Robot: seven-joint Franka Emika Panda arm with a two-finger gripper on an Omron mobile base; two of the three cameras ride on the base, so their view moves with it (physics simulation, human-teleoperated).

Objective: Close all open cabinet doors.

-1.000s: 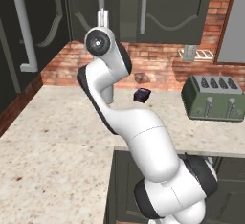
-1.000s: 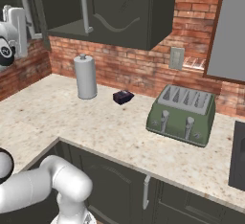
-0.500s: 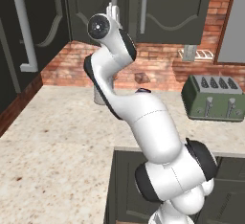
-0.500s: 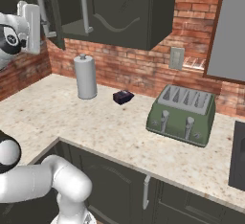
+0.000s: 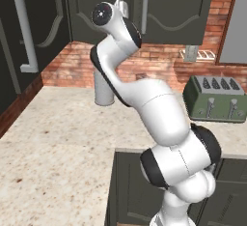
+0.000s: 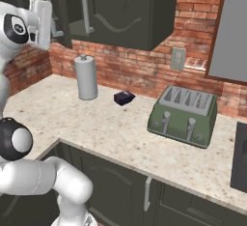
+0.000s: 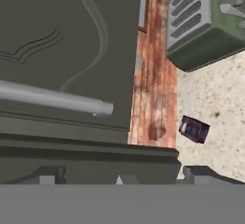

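Directly before end effector [image 7: 119, 177], cabinet door [image 7: 67, 50].

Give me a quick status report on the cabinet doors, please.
Gripper raised at the cabinet doors, finger state unclear. One door stands ajar. Paper towel roll below on the counter, not in the way.

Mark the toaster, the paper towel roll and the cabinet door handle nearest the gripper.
toaster [image 6: 185, 115], right base view, front face.
paper towel roll [image 6: 86, 77], right base view, mid side.
cabinet door handle [image 7: 52, 99], hand view, mid bar.

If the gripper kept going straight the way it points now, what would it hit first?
Most likely the cabinet door right ahead in the hand view, around its silver bar handle. How far off it is cannot be judged.
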